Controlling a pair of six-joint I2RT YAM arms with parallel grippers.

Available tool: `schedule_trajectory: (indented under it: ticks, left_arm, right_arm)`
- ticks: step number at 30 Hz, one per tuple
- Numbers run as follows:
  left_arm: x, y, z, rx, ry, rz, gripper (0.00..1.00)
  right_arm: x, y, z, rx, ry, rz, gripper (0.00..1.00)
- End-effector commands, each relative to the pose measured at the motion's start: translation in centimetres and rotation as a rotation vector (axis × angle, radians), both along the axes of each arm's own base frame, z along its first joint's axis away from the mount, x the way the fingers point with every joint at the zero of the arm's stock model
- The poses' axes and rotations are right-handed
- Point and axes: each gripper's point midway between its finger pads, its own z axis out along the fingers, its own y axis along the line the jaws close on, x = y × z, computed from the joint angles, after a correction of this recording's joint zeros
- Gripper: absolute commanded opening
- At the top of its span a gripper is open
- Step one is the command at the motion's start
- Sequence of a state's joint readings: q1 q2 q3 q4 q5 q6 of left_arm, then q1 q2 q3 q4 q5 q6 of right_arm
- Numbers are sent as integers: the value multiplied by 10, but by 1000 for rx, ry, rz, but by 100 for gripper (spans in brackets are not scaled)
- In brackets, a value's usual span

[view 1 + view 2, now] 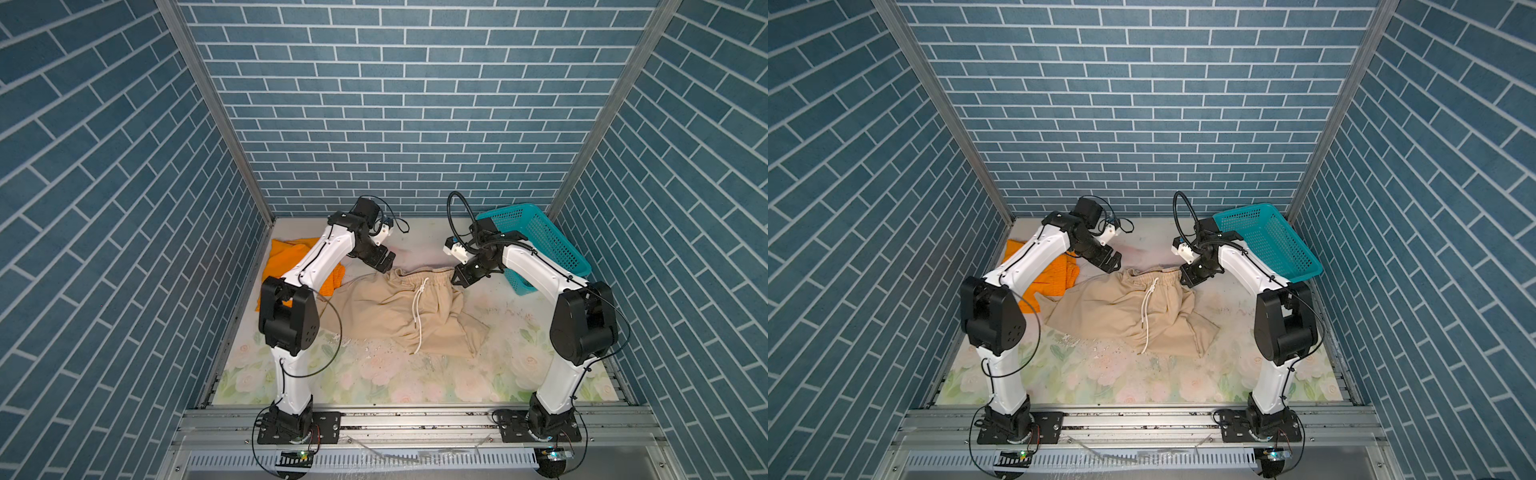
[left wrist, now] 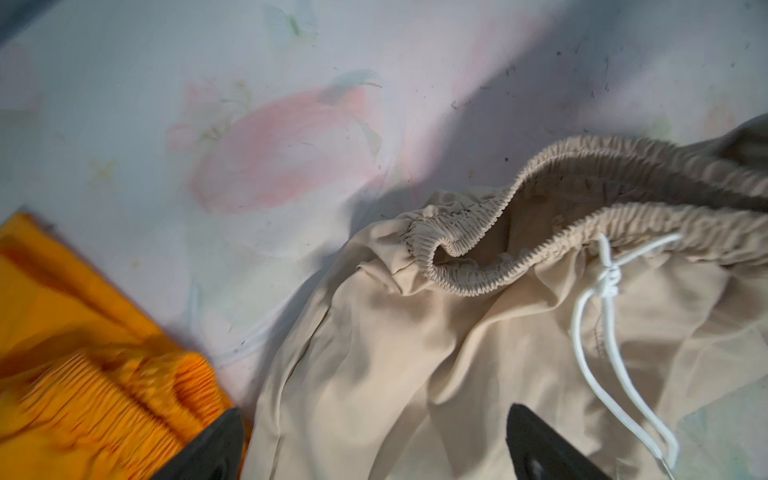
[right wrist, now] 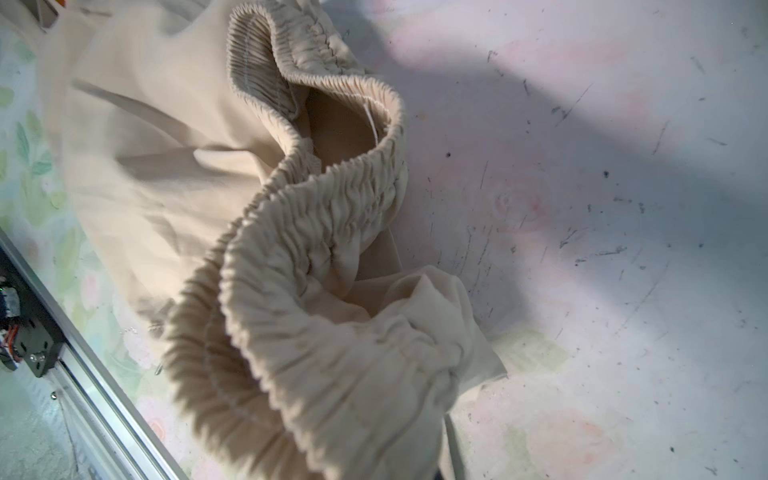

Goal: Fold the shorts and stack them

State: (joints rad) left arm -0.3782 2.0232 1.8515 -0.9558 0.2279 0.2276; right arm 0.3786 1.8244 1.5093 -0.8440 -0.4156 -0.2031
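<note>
The beige shorts (image 1: 374,307) (image 1: 1100,307) lie spread mid-table, waistband toward the back wall, with a white drawstring (image 1: 417,320) trailing down the front. My left gripper (image 1: 384,264) (image 1: 1115,264) (image 2: 374,411) hovers open just above the waistband's left end, holding nothing. My right gripper (image 1: 457,280) (image 1: 1185,278) is shut on the waistband's right end, which it lifts slightly. In the right wrist view the gathered waistband (image 3: 291,291) hides the fingers. The orange shorts (image 1: 286,257) (image 1: 1054,276) (image 2: 83,353) lie at the back left, partly under my left arm.
A teal perforated basket (image 1: 540,245) (image 1: 1275,245) stands tilted at the back right, behind my right arm. The floral table cover (image 1: 374,374) runs forward to the metal rail. Brick-patterned walls enclose three sides.
</note>
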Motion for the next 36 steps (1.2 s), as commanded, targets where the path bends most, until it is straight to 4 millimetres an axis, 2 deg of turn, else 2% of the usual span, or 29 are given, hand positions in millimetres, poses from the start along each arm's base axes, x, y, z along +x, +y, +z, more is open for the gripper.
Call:
schedule_trajectory:
  ticks: [1,10,15,21,28,36]
  left_arm:
    - [11,-27,-13,-59,-19,-154,100]
    - [21,-44,-33,-79,-4,-240,100]
    - [11,-49,-48,-101,72,-272,97]
    - [-7,-52,-55,-135,139,-321,95]
    - [-16,-41,-65,-75,158,-375,94]
    - [-5,-51,-71,-86,133,-410,95]
  right_arm:
    - [-5,-1,12,77,1,17,0]
    - [-3,-2,7,166,38,-36,0]
    - [-5,-1,4,185,56,-44,0]
    - [-5,-2,8,187,46,-50,0]
    - [-5,-4,13,191,38,-64,0]
    - [-5,-4,13,199,40,-87,0]
